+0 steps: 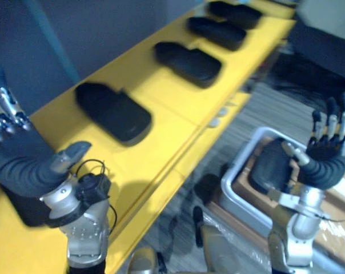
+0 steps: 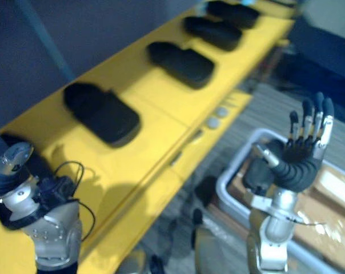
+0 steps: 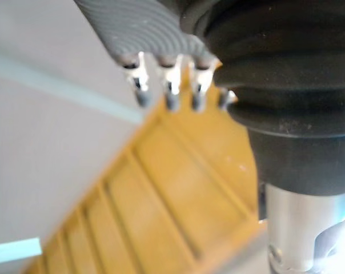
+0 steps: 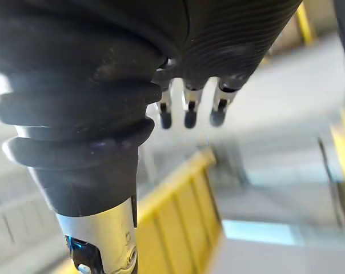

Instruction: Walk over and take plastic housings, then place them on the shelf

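The yellow shelf (image 1: 178, 131) runs from 7 o'clock up to 1 o'clock. A pale-rimmed bin (image 1: 232, 188) sits at 4 o'clock, beside the shelf's front edge. Four dark plastic housings (image 1: 112, 112) lie apart in a row along the shelf, towards 1 o'clock. Another housing (image 1: 269, 165) rests in the bin. The left hand (image 1: 18, 160), at 8 o'clock over the shelf's near end, has straight fingers and holds nothing. The right hand (image 1: 327, 154), at 3 o'clock above the bin, is spread and empty.

Black plastic housings (image 1: 113, 112), a yellow shelf (image 1: 161, 145), a pale grey bin (image 1: 232, 191), grey striped floor (image 1: 275, 111).
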{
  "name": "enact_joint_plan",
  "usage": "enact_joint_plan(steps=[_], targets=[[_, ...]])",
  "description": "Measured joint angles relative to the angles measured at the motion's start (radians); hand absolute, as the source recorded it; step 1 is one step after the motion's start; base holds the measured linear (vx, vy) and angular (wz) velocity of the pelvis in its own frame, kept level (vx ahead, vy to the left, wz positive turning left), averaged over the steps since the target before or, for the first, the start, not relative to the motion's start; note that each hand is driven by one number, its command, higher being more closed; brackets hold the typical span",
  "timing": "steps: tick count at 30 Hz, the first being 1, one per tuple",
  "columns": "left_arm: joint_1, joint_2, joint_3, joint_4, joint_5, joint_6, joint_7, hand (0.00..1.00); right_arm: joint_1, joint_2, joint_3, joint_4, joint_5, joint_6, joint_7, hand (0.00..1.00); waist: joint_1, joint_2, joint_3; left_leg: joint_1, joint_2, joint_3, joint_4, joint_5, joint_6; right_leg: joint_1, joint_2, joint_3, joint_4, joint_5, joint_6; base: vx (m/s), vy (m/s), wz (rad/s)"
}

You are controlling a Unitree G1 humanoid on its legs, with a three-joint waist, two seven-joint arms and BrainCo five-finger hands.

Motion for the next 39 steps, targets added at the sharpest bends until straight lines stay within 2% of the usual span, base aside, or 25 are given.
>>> enact_joint_plan(steps=[1, 2, 3, 5, 6, 7, 8, 9, 10, 11, 12, 13, 14, 16, 17, 18, 21, 25, 26, 28, 30, 34, 36, 39], targets=[[0.002, 0.000, 0.019, 0.012, -0.002, 0.013, -0.004, 0.00, -0.002, 0.001, 0.004, 0.011, -0.004, 0.000, 0.006, 0.00, 0.000, -0.004, -0.023, -0.001, 0.001, 0.053, -0.022, 0.015, 0.000, 0.039, -0.046, -0.020, 0.038, -0.048, 0.005, -0.16, 0.061, -1.37], [0.001, -0.001, 0.024, 0.017, -0.003, 0.017, -0.010, 0.00, -0.002, 0.001, 0.009, 0.019, -0.012, 0.002, 0.004, 0.00, 0.002, -0.007, -0.031, -0.003, 0.006, 0.076, -0.026, 0.018, -0.003, 0.065, -0.066, -0.031, 0.039, -0.062, 0.008, -0.15, -0.002, -1.49], [0.003, -0.002, 0.032, 0.041, -0.004, 0.020, -0.016, 0.00, -0.003, 0.003, 0.008, 0.051, -0.034, 0.004, 0.004, 0.00, 0.010, -0.019, -0.048, -0.010, 0.018, 0.141, -0.027, 0.024, -0.012, 0.123, -0.107, -0.034, 0.018, -0.075, 0.008, -0.12, -0.038, -1.22], [0.010, -0.005, 0.046, 0.064, -0.004, 0.025, -0.017, 0.00, -0.002, 0.008, 0.005, 0.087, -0.047, 0.014, 0.001, 0.00, 0.009, -0.034, -0.079, -0.041, 0.035, 0.201, -0.017, 0.032, -0.023, 0.172, -0.152, -0.035, -0.049, -0.069, 0.009, -0.10, -0.102, -1.12], [0.010, -0.008, 0.055, 0.066, -0.004, 0.029, -0.016, 0.00, -0.002, 0.011, 0.003, 0.092, -0.046, 0.018, 0.003, 0.00, 0.010, -0.036, -0.079, -0.045, 0.041, 0.220, -0.013, 0.035, -0.028, 0.185, -0.163, -0.036, -0.081, -0.056, 0.016, -0.09, -0.219, -1.22], [0.011, -0.009, 0.064, 0.075, -0.003, 0.032, -0.014, 0.00, 0.006, 0.021, 0.001, 0.095, -0.044, 0.024, 0.006, 0.00, 0.008, -0.048, -0.086, -0.061, 0.051, 0.238, 0.010, 0.039, -0.036, 0.209, -0.170, -0.028, -0.175, 0.060, 0.031, -0.07, -0.213, -0.96], [0.010, -0.013, 0.066, 0.081, -0.002, 0.034, -0.013, 0.00, 0.014, 0.024, -0.002, 0.096, -0.040, 0.027, 0.010, 0.00, 0.005, -0.044, -0.086, -0.069, 0.062, 0.233, 0.021, 0.043, -0.042, 0.210, -0.154, -0.025, -0.196, 0.062, 0.049, -0.09, -0.271, -1.11], [0.010, -0.032, 0.056, 0.085, 0.004, 0.053, -0.010, 0.00, 0.032, 0.024, -0.022, 0.098, -0.035, 0.030, 0.026, 0.00, 0.003, -0.022, -0.086, -0.069, 0.085, 0.212, 0.017, 0.052, -0.057, 0.201, -0.126, -0.025, -0.207, 0.080, 0.075, -0.06, -0.182, -0.67], [0.010, -0.036, 0.052, 0.085, 0.005, 0.060, -0.009, 0.00, 0.044, 0.025, -0.028, 0.098, -0.028, 0.030, 0.033, 0.00, -0.001, -0.017, -0.089, -0.066, 0.092, 0.209, 0.016, 0.056, -0.064, 0.197, -0.118, -0.024, -0.207, 0.082, 0.078, -0.08, -0.206, -0.63], [0.009, -0.037, 0.049, 0.085, 0.005, 0.068, -0.009, 0.00, 0.066, 0.029, -0.037, 0.100, -0.017, 0.031, 0.052, 0.00, -0.022, -0.012, -0.091, -0.059, 0.107, 0.205, 0.013, 0.064, -0.075, 0.198, -0.105, -0.023, -0.207, 0.082, 0.079, -0.09, -0.200, -0.32], [0.008, -0.038, 0.040, 0.084, 0.004, 0.071, -0.011, 0.00, 0.085, 0.035, -0.050, 0.105, -0.015, 0.031, 0.064, 0.00, -0.042, -0.011, -0.089, -0.052, 0.117, 0.204, 0.012, 0.076, -0.074, 0.209, -0.093, -0.027, -0.220, 0.073, 0.091, -0.07, -0.162, -0.17], [0.008, -0.038, 0.035, 0.084, 0.004, 0.071, -0.012, 0.00, 0.088, 0.035, -0.051, 0.106, -0.015, 0.031, 0.068, 0.00, -0.044, -0.012, -0.088, -0.053, 0.118, 0.203, 0.013, 0.079, -0.071, 0.212, -0.093, -0.029, -0.226, 0.068, 0.097, -0.10, -0.174, -0.15], [0.008, -0.048, 0.019, 0.082, 0.005, 0.074, -0.019, 0.00, 0.091, 0.035, -0.056, 0.106, -0.017, 0.031, 0.077, 0.00, -0.043, -0.019, -0.083, -0.055, 0.119, 0.203, 0.021, 0.084, -0.069, 0.226, -0.091, -0.031, -0.265, 0.041, 0.126, -0.08, -0.112, -0.10], [0.008, -0.074, 0.016, 0.082, 0.003, 0.079, -0.022, 0.00, 0.080, 0.033, -0.057, 0.108, -0.016, 0.031, 0.089, 0.00, -0.041, -0.018, -0.072, -0.073, 0.120, 0.203, 0.033, 0.087, -0.074, 0.249, -0.082, -0.031, -0.335, 0.018, 0.154, -0.13, -0.173, -0.24], [0.010, -0.085, 0.017, 0.080, -0.004, 0.078, -0.040, 0.00, 0.030, 0.019, -0.053, 0.119, 0.003, 0.036, 0.087, 0.00, -0.035, -0.012, -0.037, -0.122, 0.136, 0.181, 0.071, 0.097, -0.081, 0.260, -0.051, -0.027, -0.456, 0.020, 0.158, -0.21, -0.274, -0.70], [0.021, -0.087, 0.017, 0.079, -0.004, 0.078, -0.056, 0.00, -0.027, 0.003, -0.032, 0.134, 0.020, 0.054, 0.075, 0.00, -0.022, -0.010, -0.019, -0.183, 0.136, 0.018, 0.113, 0.099, -0.079, 0.261, -0.020, 0.001, -0.538, 0.040, 0.181, -0.20, -0.249, -0.91], [0.106, -0.088, 0.011, 0.071, -0.004, 0.115, -0.111, 0.00, -0.120, -0.013, 0.016, 0.183, 0.083, 0.104, 0.041, 0.00, 0.008, -0.003, 0.017, -0.212, 0.136, -0.229, 0.125, 0.096, -0.083, 0.241, 0.050, 0.118, -0.639, 0.121, 0.148, -0.12, -0.111, -1.29], [0.162, -0.083, -0.011, 0.123, -0.001, 0.180, -0.141, 0.00, -0.119, -0.022, 0.019, 0.252, 0.122, 0.189, 0.003, 0.00, 0.012, -0.001, 0.026, -0.208, 0.146, -0.236, 0.115, 0.089, -0.097, 0.232, 0.077, 0.170, -0.710, 0.181, 0.141, -0.03, -0.066, -0.60], [0.162, -0.078, -0.018, 0.198, -0.004, 0.194, -0.152, 0.00, -0.126, -0.032, 0.019, 0.308, 0.128, 0.227, -0.008, 0.00, 0.011, 0.002, 0.027, -0.207, 0.145, -0.236, 0.104, 0.088, -0.107, 0.223, 0.079, 0.181, -0.711, 0.191, 0.142, -0.03, -0.023, -0.20], [0.154, -0.069, -0.022, 0.343, -0.027, 0.222, -0.178, 0.00, -0.153, -0.052, 0.026, 0.411, 0.128, 0.270, -0.025, 0.00, 0.012, 0.005, 0.030, -0.191, 0.139, -0.239, 0.078, 0.087, -0.130, 0.224, 0.079, 0.187, -0.711, 0.195, 0.144, -0.03, 0.003, -0.10], [0.161, -0.065, -0.026, 0.406, -0.046, 0.232, -0.204, 0.00, -0.201, -0.077, 0.027, 0.492, 0.128, 0.286, -0.041, 0.00, 0.017, 0.006, 0.036, -0.191, 0.125, -0.256, 0.068, 0.087, -0.133, 0.223, 0.071, 0.184, -0.711, 0.201, 0.146, -0.06, 0.037, 0.07], [0.159, -0.024, -0.109, 0.483, -0.074, 0.304, -0.300, 0.00, -0.446, -0.227, 0.011, 0.765, 0.128, 0.339, -0.081, 0.00, 0.061, 0.028, 0.079, -0.206, 0.076, -0.311, 0.059, 0.090, -0.138, 0.223, 0.031, 0.161, -0.711, 0.218, 0.165, -0.13, 0.086, 0.25], [0.167, -0.001, -0.177, 0.550, -0.073, 0.354, -0.344, 0.00, -0.620, -0.317, 0.011, 0.959, 0.129, 0.357, -0.107, 0.00, 0.076, 0.049, 0.107, -0.235, 0.048, -0.350, 0.074, 0.095, -0.140, 0.224, 0.003, 0.130, -0.707, 0.226, 0.177, -0.14, 0.084, 0.46], [0.174, 0.014, -0.228, 0.653, -0.087, 0.392, -0.367, 0.00, -0.797, -0.430, 0.052, 1.174, 0.168, 0.367, -0.106, 0.00, 0.106, 0.065, 0.139, -0.287, 0.035, -0.391, 0.114, 0.096, -0.138, 0.207, -0.012, 0.100, -0.690, 0.230, 0.183, -0.13, 0.069, 0.43]])
